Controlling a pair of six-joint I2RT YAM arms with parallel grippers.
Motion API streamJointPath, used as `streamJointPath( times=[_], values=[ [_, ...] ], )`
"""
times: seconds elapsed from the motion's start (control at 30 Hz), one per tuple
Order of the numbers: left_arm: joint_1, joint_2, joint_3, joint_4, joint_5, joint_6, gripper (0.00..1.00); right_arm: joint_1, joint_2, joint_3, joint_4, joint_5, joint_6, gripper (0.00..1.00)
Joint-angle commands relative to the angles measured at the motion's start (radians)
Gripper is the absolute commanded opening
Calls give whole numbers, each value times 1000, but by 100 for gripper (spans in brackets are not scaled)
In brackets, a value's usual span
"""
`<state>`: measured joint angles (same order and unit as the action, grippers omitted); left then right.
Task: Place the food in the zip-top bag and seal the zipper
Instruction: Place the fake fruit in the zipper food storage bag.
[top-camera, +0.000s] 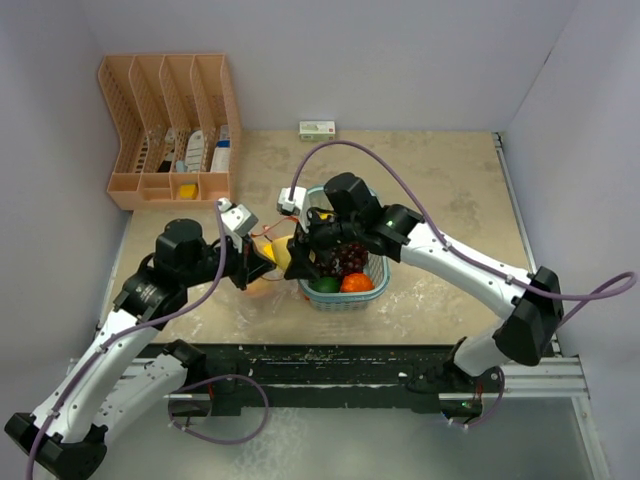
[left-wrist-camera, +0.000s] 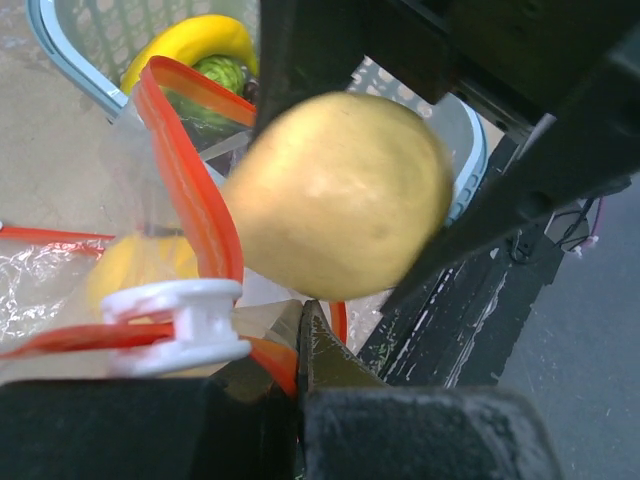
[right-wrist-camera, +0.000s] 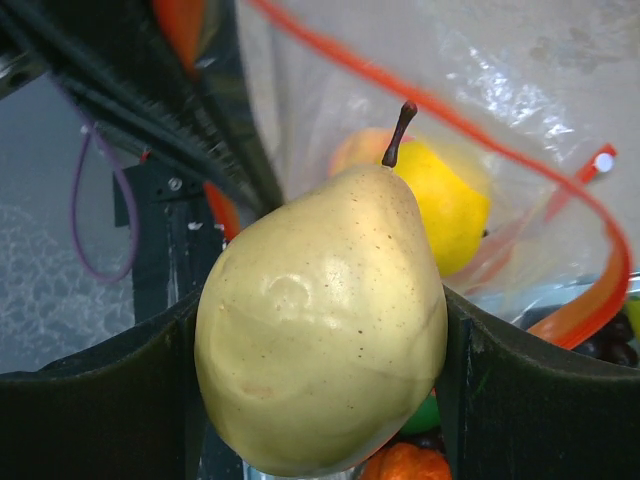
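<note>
right gripper (right-wrist-camera: 320, 390) clamped on pear (right-wrist-camera: 330, 290), poised at bag (right-wrist-camera: 520, 90) mouth just beside basket (top-camera: 340, 302). left gripper (left-wrist-camera: 300, 345) pinched shut on bag rim by zipper (left-wrist-camera: 190, 190), holding mouth open. one yellow fruit (right-wrist-camera: 450, 200) already in bag. grapes (top-camera: 347, 260), orange piece (top-camera: 356, 283) and more lie in basket, not yet bagged. zipper unsealed. judged: less than half done.

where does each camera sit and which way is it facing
top external: above, behind the robot, looking down on table, left arm, right arm.
left wrist: on left arm, along left tool pinching bag by zipper.
right wrist: on right arm, over right tool gripping pear, toward bag mouth.
shared: both wrist views show pear, zipper.
</note>
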<state>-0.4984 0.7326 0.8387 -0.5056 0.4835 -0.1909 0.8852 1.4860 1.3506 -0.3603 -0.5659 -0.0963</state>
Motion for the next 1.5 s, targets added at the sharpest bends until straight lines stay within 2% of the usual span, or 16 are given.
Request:
streamJointPath(
  times=[0.0, 0.13, 0.23, 0.33, 0.43, 0.5, 0.53, 0.87, 1.03, 1.23, 1.4, 1.47],
  values=[
    [-3, -22, 16, 55, 62, -10, 0, 4, 32, 102, 64, 83, 69, 35],
    [-3, -36, -4, 57, 77, -15, 0, 3, 105, 167, 76, 205, 119, 38],
    [-3, -44, -19, 67, 82, -16, 0, 4, 166, 217, 49, 301, 119, 47],
    [-3, -41, -20, 70, 84, -16, 0, 4, 200, 238, 41, 319, 137, 55],
    [-3, -38, -22, 74, 86, -17, 0, 4, 182, 216, 71, 338, 161, 74],
    [-3, -36, -23, 75, 84, -18, 0, 4, 162, 190, 86, 350, 168, 95],
    [-4, -34, -22, 76, 83, -18, 0, 4, 152, 177, 98, 357, 171, 100],
    [-3, -7, -21, 78, 67, -48, 0, 4, 110, 138, 99, 396, 198, 100],
    [-3, 18, -12, 75, 31, -61, 0, 4, -25, 77, 159, 395, 231, 100],
    [-3, 32, 7, 79, 39, -67, 0, 1, -145, -8, 162, 515, 290, 100],
    [-3, 19, 38, 67, 38, -71, 0, -40, -100, -37, 118, 596, 390, 86],
    [-4, 15, 47, 61, 35, -71, 0, -50, -87, -56, 126, 592, 415, 85]
  ],
)
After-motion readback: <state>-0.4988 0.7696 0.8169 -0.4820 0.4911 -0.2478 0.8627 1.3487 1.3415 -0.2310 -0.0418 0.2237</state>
